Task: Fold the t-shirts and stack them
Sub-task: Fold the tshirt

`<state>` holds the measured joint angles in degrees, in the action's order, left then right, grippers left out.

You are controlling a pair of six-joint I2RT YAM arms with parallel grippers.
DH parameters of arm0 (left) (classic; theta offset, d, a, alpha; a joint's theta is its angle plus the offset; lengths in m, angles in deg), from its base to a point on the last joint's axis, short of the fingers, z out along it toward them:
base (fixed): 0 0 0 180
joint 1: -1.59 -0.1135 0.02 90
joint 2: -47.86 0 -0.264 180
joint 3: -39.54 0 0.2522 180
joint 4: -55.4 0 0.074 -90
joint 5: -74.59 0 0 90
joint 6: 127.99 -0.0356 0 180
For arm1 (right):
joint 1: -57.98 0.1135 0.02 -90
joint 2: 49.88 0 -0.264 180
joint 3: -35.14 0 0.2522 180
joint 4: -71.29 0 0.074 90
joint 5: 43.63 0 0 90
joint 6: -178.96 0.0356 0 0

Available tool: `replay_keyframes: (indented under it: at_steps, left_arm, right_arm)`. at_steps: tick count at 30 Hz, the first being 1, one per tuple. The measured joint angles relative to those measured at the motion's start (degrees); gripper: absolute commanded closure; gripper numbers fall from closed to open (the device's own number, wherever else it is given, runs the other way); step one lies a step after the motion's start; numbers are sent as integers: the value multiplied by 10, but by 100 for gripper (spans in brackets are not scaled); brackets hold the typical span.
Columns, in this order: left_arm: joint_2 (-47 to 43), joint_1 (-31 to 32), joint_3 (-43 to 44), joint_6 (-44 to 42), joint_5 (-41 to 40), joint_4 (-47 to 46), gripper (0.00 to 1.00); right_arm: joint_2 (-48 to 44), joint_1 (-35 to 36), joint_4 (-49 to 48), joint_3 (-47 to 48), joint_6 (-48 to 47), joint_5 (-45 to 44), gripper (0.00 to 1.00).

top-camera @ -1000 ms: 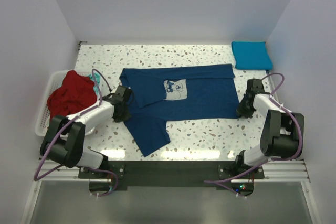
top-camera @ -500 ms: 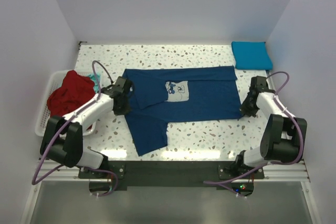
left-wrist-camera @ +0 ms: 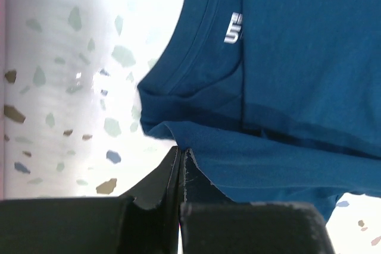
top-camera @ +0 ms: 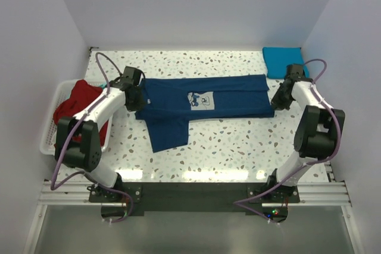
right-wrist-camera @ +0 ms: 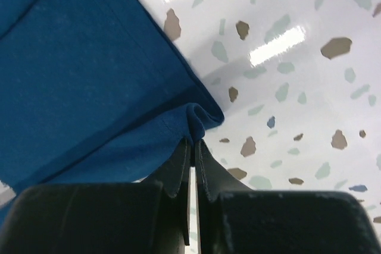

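Note:
The navy blue t-shirt [top-camera: 202, 102] with a pale square print lies across the table's middle, its near half folded up over the far half, one sleeve [top-camera: 168, 132] hanging toward me. My left gripper [top-camera: 136, 96] is shut on the shirt's left edge by the collar [left-wrist-camera: 196, 46]. My right gripper [top-camera: 277, 100] is shut on the shirt's right hem corner [right-wrist-camera: 199, 117]. A folded turquoise-blue t-shirt [top-camera: 284, 62] lies at the far right corner. A red t-shirt [top-camera: 80, 108] fills the basket, with a bit of teal cloth [top-camera: 107, 89] beside it.
The white slatted basket [top-camera: 52, 129] stands at the table's left edge. White walls close in the back and both sides. The speckled tabletop [top-camera: 238, 147] shows bare in front of the shirt.
Both grippers have carried the shirt's near edge away from me, folding it over the far half. The shirt now looks narrower, and both arms reach farther back.

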<state>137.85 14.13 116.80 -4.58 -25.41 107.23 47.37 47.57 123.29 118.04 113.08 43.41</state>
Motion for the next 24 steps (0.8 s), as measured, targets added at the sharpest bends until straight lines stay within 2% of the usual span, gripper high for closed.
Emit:
replay_keyframes:
  at_steps: [12, 24]
  left_arm:
    - [88, -14, 66, -3, 4, -18, 100]
    - [143, -17, 109, -3, -19, -43, 100]
  right_arm:
    - [104, 12, 16, 118, -13, 7, 100]
    - [163, 14, 16, 177, -14, 6, 99]
